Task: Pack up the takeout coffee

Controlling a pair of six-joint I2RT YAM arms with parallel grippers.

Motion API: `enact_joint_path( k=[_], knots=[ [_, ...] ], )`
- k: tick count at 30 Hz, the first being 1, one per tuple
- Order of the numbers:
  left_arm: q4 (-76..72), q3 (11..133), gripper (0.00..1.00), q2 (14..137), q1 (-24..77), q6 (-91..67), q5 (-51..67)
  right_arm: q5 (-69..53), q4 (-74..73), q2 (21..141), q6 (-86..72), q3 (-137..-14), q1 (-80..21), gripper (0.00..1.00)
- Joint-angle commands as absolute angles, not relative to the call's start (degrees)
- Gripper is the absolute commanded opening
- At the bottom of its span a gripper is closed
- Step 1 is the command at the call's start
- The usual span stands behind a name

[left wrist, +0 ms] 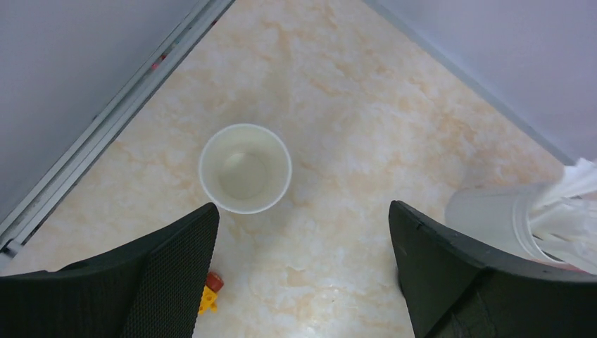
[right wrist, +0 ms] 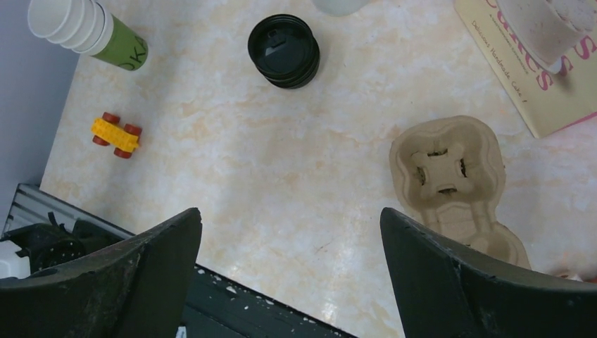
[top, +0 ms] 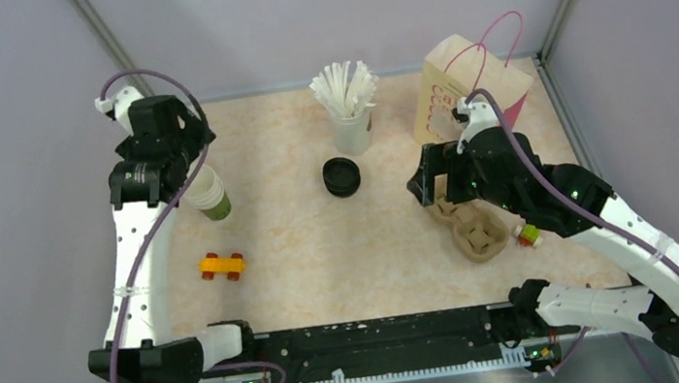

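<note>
A small stack of round black lids lies at mid-table; in the right wrist view (right wrist: 284, 51) only black shows and there is no cup under them. My left gripper (top: 159, 182) is open and empty, hovering above the stack of lidless cream-and-green cups (top: 208, 196), whose top cup (left wrist: 244, 169) lies just ahead of the open fingers (left wrist: 303, 236). My right gripper (top: 433, 185) is open and empty (right wrist: 290, 236), right of the black lids and above the pulp cup carrier (top: 479, 231), also seen in the right wrist view (right wrist: 450, 176).
A white cup of straws (top: 347, 103) stands behind the black lids. A paper bag with pink handles (top: 465, 88) stands at the back right. A yellow toy car (top: 223, 265) lies at front left. A small coloured block (top: 528, 235) sits beside the carrier.
</note>
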State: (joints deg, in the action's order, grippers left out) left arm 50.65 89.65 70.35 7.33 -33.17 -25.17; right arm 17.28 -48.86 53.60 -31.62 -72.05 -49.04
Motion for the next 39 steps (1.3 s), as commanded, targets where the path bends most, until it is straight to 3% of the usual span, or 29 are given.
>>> enact_joint_path(
  k=[1, 15, 21, 26, 39],
  knots=[
    [48.54, 86.76, 0.93, 71.03, -2.10, -34.65, -19.55, 15.64, -48.04, 54.55, -33.17, -74.73, -49.40, 0.95],
    [44.21, 77.32, 0.76, 72.60, -14.35, -31.75, -17.67, 11.15, -43.53, 53.77, -33.96, -70.10, -49.44, 0.94],
    [41.77, 73.50, 0.70, 73.52, -14.85, -32.89, -12.90, 12.10, -42.28, 52.18, -32.13, -68.07, -49.43, 0.94],
    [41.38, 71.57, 0.57, 74.52, -15.00, -33.78, -12.01, 11.73, -42.31, 53.13, -30.90, -67.41, -49.46, 0.94],
    [38.56, 68.59, 0.39, 74.85, -15.12, -31.96, -8.90, 10.86, -41.67, 53.41, -29.31, -67.48, -49.40, 0.94]
  ],
)
